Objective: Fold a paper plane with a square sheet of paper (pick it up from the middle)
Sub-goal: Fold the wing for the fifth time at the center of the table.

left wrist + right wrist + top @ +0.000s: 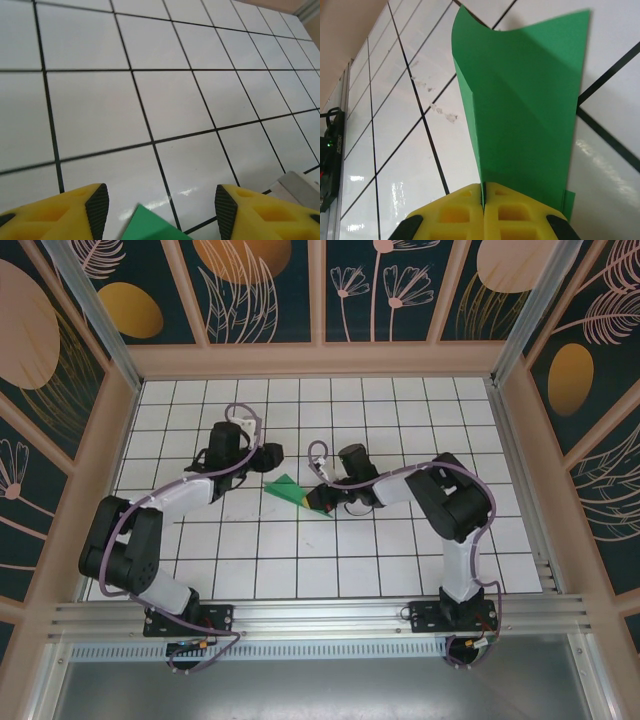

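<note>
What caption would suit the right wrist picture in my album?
The right gripper pinches the folded green paper, with the white tiled table behind.

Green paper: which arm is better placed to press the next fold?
Left, probably. On the right arm the jaws are shut on the paper, holding it, so that arm is busy. On the left arm the jaws are open and free, with a corner of the paper showing between them.
</note>
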You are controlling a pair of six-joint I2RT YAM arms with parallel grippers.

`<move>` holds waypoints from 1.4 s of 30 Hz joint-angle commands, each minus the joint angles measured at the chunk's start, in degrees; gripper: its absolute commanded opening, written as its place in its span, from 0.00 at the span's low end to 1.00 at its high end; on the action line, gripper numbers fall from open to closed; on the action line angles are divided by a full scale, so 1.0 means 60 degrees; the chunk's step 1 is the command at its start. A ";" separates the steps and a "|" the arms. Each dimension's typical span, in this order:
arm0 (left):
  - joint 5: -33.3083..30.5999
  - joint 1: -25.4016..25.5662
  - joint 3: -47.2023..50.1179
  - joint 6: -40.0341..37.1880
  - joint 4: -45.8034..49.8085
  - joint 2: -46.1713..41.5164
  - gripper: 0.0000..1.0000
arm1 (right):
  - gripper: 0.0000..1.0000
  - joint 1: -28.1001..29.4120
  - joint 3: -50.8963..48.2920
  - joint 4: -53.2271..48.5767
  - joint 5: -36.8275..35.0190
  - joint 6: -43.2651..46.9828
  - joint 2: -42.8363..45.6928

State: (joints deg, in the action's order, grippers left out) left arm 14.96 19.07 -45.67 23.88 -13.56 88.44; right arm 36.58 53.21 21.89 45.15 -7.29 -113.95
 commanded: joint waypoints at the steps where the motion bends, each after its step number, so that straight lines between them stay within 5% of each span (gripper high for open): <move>1: -0.0014 -0.0043 0.0634 0.2077 -0.1280 -0.0526 0.58 | 0.06 0.0125 0.0345 0.0180 0.0371 -0.0573 -0.0320; 12: 0.0673 0.0222 0.2023 0.3335 -0.1529 -0.1395 0.52 | 0.06 0.0140 0.0442 0.0279 0.0385 -0.1731 -0.0681; 28: 0.0866 0.1148 0.2616 0.4125 -0.3208 -0.0130 0.30 | 0.01 -0.0135 0.0611 0.0320 0.0740 -0.3305 -0.0909; 42: 0.0999 0.1289 0.2686 0.4406 -0.3638 0.0466 0.23 | 0.00 -0.0374 0.0921 -0.0479 0.0541 -0.4122 -0.1330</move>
State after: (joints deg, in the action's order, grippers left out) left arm 19.64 26.28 -30.11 49.52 -32.64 90.00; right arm 35.18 58.00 22.28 49.89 -30.70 -119.55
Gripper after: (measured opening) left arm 0.239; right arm 0.063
